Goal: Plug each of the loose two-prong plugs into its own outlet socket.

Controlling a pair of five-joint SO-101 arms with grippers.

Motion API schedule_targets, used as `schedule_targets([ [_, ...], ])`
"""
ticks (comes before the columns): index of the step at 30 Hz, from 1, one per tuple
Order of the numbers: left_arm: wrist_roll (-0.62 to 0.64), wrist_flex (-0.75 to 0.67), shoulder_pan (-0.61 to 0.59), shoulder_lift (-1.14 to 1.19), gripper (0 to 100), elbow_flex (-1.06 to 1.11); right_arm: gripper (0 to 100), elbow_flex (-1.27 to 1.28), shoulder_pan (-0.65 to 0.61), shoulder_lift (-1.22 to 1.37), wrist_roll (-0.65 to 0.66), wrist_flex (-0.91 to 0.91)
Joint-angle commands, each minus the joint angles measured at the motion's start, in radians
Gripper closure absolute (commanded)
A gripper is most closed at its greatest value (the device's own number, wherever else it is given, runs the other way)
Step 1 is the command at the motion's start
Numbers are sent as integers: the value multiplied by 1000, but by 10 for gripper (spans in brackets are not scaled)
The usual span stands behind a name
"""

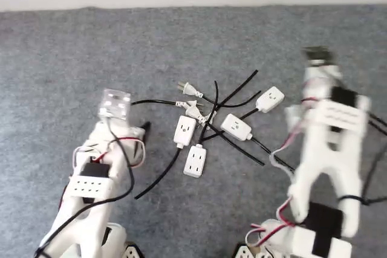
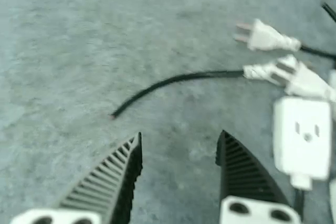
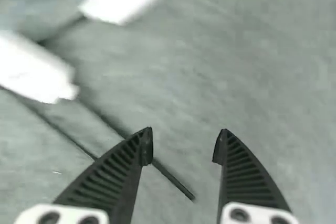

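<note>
Your left end effector [image 2: 180, 137] is spread open with nothing between its ridged black fingers [image 2: 123, 174], and it hangs low over the bare grey counter [image 1: 72, 46], to one side of the tangle of parts. At least three plugs lie unplugged in the middle of the counter. The first plug [image 1: 189, 89] is small and white, with two bare metal prongs pointing toward your left arm's side, and a black cord runs away behind it. The second plug [image 1: 193, 110] looks the same and lies near it, just beside the top of the nearest socket [image 1: 184, 131]. That socket is a white rectangular block with its slotted face turned up and a short black cord at its lower end. A second socket [image 1: 195, 161] lies just below it. A third socket [image 1: 236, 126] and a fourth socket [image 1: 270, 99] sit toward your right arm, each on its own black cord, and the cords cross over one another in the middle. A loose cord [image 2: 168, 82] curves from the plugs toward your left end effector and ends on the counter short of it. Your right end effector [image 3: 184, 140] is also open and empty, held over the counter with a thin cord [image 3: 173, 179] ending between its fingers.
</note>
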Motion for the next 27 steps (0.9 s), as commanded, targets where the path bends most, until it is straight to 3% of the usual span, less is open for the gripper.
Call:
schedule_targets([
  [1,89,-86,-86,-6,779,-44,816,12,-148,-56,-9,-96],
  [8,296,-173,-198,-3,779,-48,816,9,-337,1,-14,-240],
  [19,301,-169,-218,-2,779,-61,819,8,-453,82,-55,-321],
  [27,301,-170,-218,-2,779,-61,961,89,-522,-41,-11,-262],
])
